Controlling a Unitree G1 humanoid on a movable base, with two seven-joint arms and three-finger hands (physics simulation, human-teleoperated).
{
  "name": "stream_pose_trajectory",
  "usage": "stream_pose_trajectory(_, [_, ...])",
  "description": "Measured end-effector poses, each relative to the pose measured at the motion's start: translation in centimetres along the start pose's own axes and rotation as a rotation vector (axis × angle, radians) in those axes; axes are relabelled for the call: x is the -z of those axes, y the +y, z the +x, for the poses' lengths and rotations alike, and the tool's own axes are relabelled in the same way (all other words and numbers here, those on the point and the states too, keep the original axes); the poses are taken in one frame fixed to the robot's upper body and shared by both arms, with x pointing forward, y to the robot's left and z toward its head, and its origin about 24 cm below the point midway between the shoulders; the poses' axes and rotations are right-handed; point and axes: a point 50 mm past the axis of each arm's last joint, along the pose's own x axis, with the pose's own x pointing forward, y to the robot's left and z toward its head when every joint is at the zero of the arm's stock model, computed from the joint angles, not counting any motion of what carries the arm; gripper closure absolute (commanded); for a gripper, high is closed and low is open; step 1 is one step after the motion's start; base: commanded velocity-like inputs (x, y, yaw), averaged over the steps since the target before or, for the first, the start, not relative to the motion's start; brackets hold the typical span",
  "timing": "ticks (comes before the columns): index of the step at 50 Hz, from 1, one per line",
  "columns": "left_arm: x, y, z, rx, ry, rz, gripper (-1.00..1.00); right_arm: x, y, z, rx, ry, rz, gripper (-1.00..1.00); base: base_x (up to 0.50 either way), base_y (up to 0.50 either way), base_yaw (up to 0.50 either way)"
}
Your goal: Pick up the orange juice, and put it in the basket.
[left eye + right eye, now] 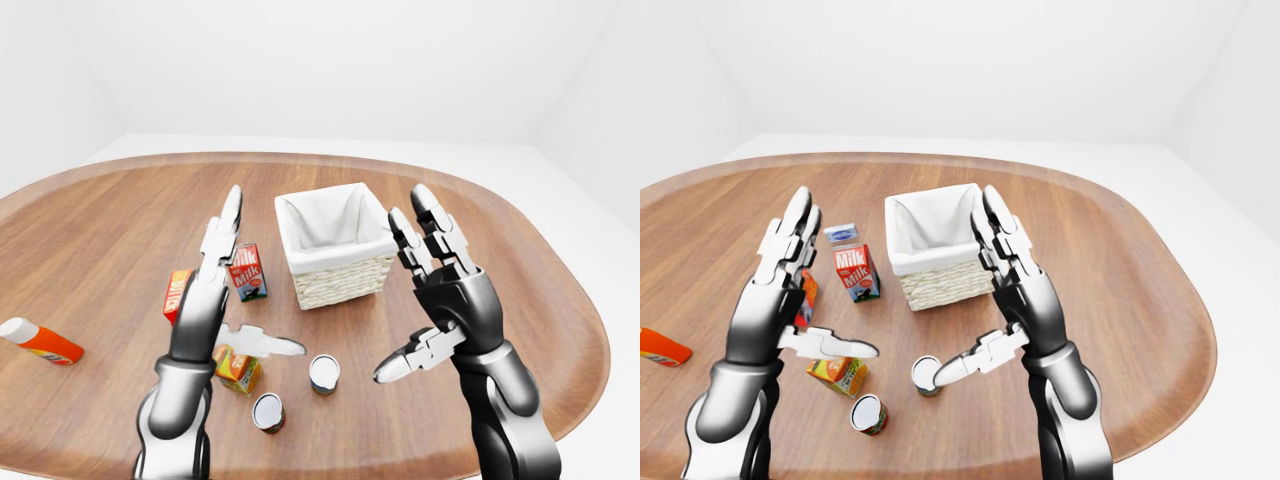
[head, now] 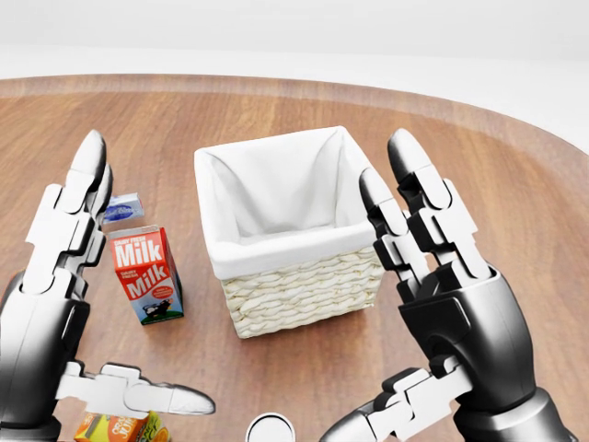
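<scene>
On worktop, below left hand point(image 1: 205, 300): orange juice point(image 1: 237, 368), untouched.
Both hands spread wide, right hand point(image 1: 440, 290) holding nothing; basket point(image 1: 335, 245) empty — grasp and placement both pending.

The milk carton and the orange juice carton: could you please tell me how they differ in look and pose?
The milk carton stands upright, while the orange juice carton lies tipped on its side. The milk carton is red with white lettering; the orange juice carton is orange and yellow. The milk carton sits beside the basket; the orange juice carton lies lower in the right-eye view, under the left robot hand. Both rest on the table.
</scene>
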Motion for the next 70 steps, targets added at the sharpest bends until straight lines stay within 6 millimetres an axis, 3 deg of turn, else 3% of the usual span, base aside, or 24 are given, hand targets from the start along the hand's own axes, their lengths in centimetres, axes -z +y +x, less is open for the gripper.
stream_pose_trajectory(9, [-3.1,2.6,1.8,0.068,-0.208,0.272,-1.0,0.1,-0.3,0.1,0.015,-0.001,0.003,-1.0,0.0,0.0,0.0])
stream_pose_trajectory(18, [-3.9,4.2,3.2,0.228,-0.202,0.502,-1.0,0.2,-0.5,0.1,0.023,0.003,0.004,-1.0,0.0,0.0,0.0])
stream_pose_trajectory(22, [-3.7,4.4,3.1,0.337,-0.17,0.545,-1.0,0.1,-0.5,0.1,0.025,0.001,0.004,-1.0,0.0,0.0,0.0])
stream_pose_trajectory(27, [-3.7,4.9,2.9,0.338,-0.163,0.544,-1.0,0.0,-0.6,0.1,0.029,-0.003,0.003,-1.0,0.0,0.0,0.0])
stream_pose_trajectory(55, [3.2,4.7,-0.6,0.37,0.204,0.417,-1.0,-0.2,-0.6,0.2,0.039,-0.02,0.004,-1.0,0.0,0.0,0.0])
stream_pose_trajectory(70, [5.0,5.2,-1.9,0.371,0.319,0.424,-1.0,-0.3,-0.7,0.2,0.046,-0.022,0.008,-1.0,0.0,0.0,0.0])
